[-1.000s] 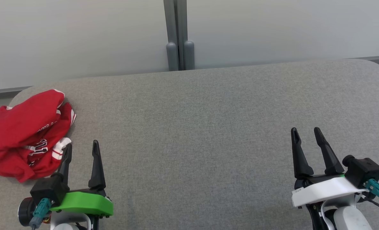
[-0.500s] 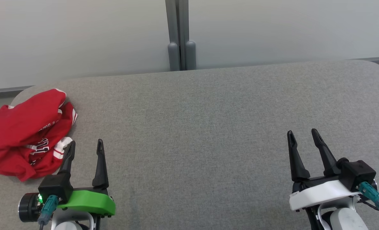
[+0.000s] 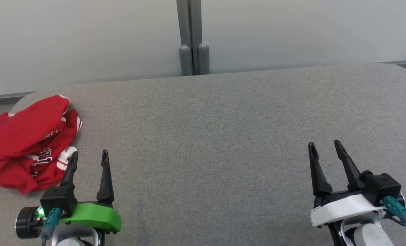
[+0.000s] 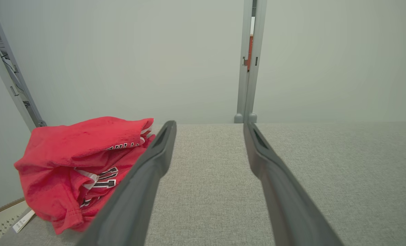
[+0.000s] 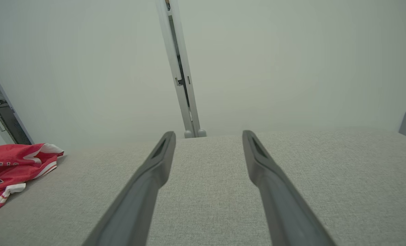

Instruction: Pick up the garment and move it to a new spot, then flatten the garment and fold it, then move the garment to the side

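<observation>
Right pincer (image 3: 324, 143) stayed put; it and left pincer (image 3: 89, 152) gape; garment (image 3: 21, 143) hugs table (image 3: 223, 136) edge.

I see the garment (image 3: 25, 143) at the surface's (image 3: 223, 136) far left corner, just beside my left pincer (image 3: 88, 158); my right pincer (image 3: 325, 147) sits well apart.

A bare lab booth — pale partition panels (image 3: 86, 41) meet at a grey post (image 3: 192, 34) at twelve o'clock, behind a fabric-covered counter (image 3: 223, 143).
</observation>
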Robot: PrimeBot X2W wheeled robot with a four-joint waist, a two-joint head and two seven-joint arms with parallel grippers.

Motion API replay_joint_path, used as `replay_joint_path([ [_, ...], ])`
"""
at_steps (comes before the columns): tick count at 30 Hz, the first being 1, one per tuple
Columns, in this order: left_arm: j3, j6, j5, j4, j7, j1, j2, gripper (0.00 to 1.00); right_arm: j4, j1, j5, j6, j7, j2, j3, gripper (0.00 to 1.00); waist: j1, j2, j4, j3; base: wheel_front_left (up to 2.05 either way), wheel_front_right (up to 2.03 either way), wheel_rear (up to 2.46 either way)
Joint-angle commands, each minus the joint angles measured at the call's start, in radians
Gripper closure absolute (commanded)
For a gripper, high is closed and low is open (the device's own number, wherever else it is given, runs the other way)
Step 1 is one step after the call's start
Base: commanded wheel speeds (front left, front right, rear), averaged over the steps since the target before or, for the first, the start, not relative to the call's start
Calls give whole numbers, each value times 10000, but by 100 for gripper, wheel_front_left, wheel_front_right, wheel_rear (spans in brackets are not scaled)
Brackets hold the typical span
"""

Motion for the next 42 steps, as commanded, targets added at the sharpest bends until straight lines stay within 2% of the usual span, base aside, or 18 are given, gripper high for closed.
replay_joint_path([
  [1, 22, 52, -84, -63, 40, 101, 86, 0, 39, -22, 96, 29, -5, -42, -33, 0, 0, 0, 6, 5, 0, 0, 0],
  [27, -94, 258, -258, -317, 314, 169, 296, 0, 34, -11, 363, 27, 172, -40, -115, 0, 0, 0, 50, 47, 0, 0, 0],
  [35, -97, 286, -283, -298, 255, 108, 398, 0, 45, 19, 407, 27, 138, -40, -50, 0, 0, 0, 486, 79, 0, 0, 0],
  [42, -139, 294, -345, -269, 184, 32, 453, 0, 59, 69, 429, 27, 118, -40, 26, 0, 0, 0, 1181, 80, 0, 0, 0],
])
